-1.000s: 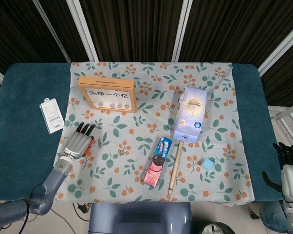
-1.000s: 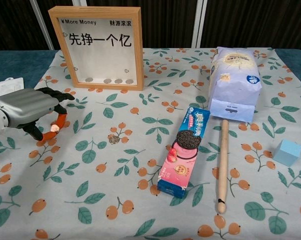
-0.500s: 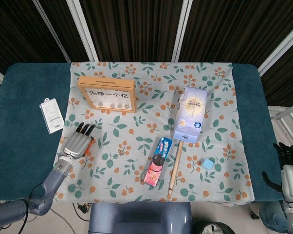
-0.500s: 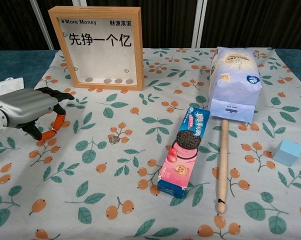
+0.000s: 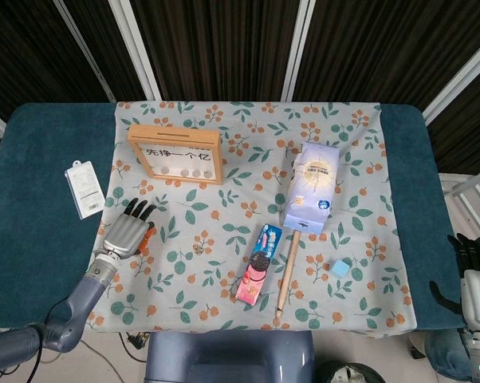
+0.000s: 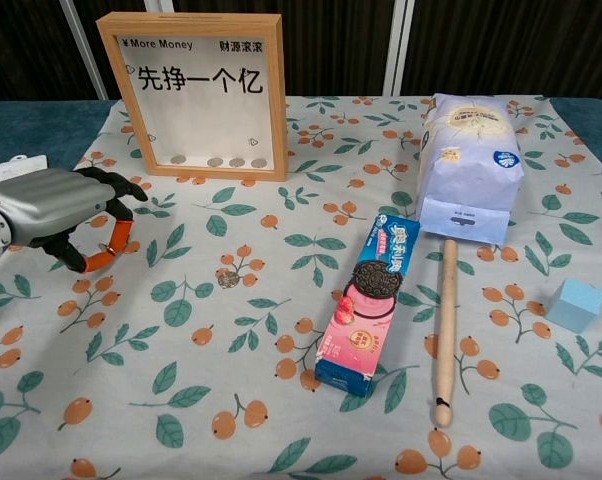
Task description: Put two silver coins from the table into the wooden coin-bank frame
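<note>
The wooden coin-bank frame (image 5: 176, 154) stands upright at the far left of the floral cloth, and in the chest view (image 6: 196, 95) several coins lie along its bottom. One silver coin (image 6: 228, 281) lies flat on the cloth, also seen in the head view (image 5: 198, 249). My left hand (image 6: 66, 208) hovers low over the cloth's left edge, left of the coin and in front of the frame. Its fingers are bent downward, and an orange-tipped one and the orange-tipped thumb pinch another coin between them. My right hand (image 5: 471, 270) hangs off the table's right side, holding nothing.
A pink cookie box (image 6: 369, 303) and a wooden stick (image 6: 445, 330) lie right of the coin. A white-blue bag (image 6: 467, 165) stands behind them, with a small blue cube (image 6: 573, 304) at the right. A white device (image 5: 84, 188) lies on the blue tabletop at the left.
My left hand has lifted slightly and drawn a little toward the left edge. The coin on the cloth and the other things have not moved.
</note>
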Motion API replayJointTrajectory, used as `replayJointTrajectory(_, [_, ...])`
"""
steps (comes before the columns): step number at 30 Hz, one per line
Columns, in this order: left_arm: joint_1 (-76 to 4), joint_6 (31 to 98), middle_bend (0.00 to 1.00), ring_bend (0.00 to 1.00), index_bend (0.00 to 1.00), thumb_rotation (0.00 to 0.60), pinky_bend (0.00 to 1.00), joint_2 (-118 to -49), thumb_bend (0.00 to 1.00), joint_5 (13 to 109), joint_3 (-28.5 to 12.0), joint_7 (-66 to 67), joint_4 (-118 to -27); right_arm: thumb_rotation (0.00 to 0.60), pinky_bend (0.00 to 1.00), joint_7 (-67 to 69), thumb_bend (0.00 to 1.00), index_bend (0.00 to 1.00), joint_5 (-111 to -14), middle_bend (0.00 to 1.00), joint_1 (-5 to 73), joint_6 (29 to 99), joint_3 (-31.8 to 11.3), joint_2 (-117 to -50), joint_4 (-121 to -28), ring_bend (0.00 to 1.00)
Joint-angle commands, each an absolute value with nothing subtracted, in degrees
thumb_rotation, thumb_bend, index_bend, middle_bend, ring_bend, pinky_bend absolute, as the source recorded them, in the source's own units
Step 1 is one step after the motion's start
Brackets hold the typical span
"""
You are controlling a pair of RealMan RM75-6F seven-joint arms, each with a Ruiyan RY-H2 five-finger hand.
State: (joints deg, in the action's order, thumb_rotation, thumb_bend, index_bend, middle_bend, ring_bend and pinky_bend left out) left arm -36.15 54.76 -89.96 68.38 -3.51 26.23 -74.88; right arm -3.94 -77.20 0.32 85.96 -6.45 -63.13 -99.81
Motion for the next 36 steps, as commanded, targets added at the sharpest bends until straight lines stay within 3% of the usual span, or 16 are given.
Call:
replayJointTrajectory(1, [-36.1, 56.0, 0.11, 0.0, 0.67, 0.6, 0.0, -86.1, 0.58, 68.1, -4.9, 26.1, -79.9, 0.6, 0.0, -3.9, 0.37, 0.11, -77.1, 0.09, 0.3, 86.0, -6.5, -63.1, -99.8, 0.05])
replayJointTrajectory(9, [-37.7, 56.5, 0.1, 0.0, 0.68, 0.6, 0.0, -70.8, 0.58, 63.0, -9.8, 31.1, -96.1, 0.6, 0.0, -4.0, 0.37, 0.11, -77.2, 0.09, 0.3, 86.1, -6.5, -63.1, -99.9, 0.05])
replayJointTrajectory(14, [-41.6, 49.5, 0.12, 0.0, 0.7, 0.6, 0.0, -60.4, 0.62, 53.3, -15.0, 28.5, -103.3, 0.6, 0.0, -3.5, 0.37, 0.11, -76.3, 0.09, 0.2, 86.0, -6.8, -63.1, -100.1, 0.05])
replayJointTrajectory(20, [-48.6, 40.3, 0.12, 0.0, 0.71, 0.6, 0.0, -51.8, 0.62, 43.2, -18.8, 26.3, -103.4, 0.6, 0.0, -2.8, 0.37, 0.11, -75.7, 0.09, 0.1, 85.7, -7.0, -63.1, -100.4, 0.05])
replayJointTrajectory(28, [-59.5, 30.1, 0.12, 0.0, 0.71, 0.6, 0.0, -48.8, 0.62, 33.8, -16.5, 27.4, -96.4, 0.6, 0.0, -2.2, 0.37, 0.11, -75.6, 0.09, 0.5, 84.5, -6.6, -63.3, -100.5, 0.05])
replayJointTrajectory(36, [-71.3, 23.9, 0.12, 0.0, 0.71, 0.6, 0.0, -54.1, 0.61, 24.3, -10.0, 27.6, -83.4, 0.6, 0.0, -2.4, 0.37, 0.11, -74.4, 0.09, 0.1, 85.3, -7.2, -63.5, -100.6, 0.05])
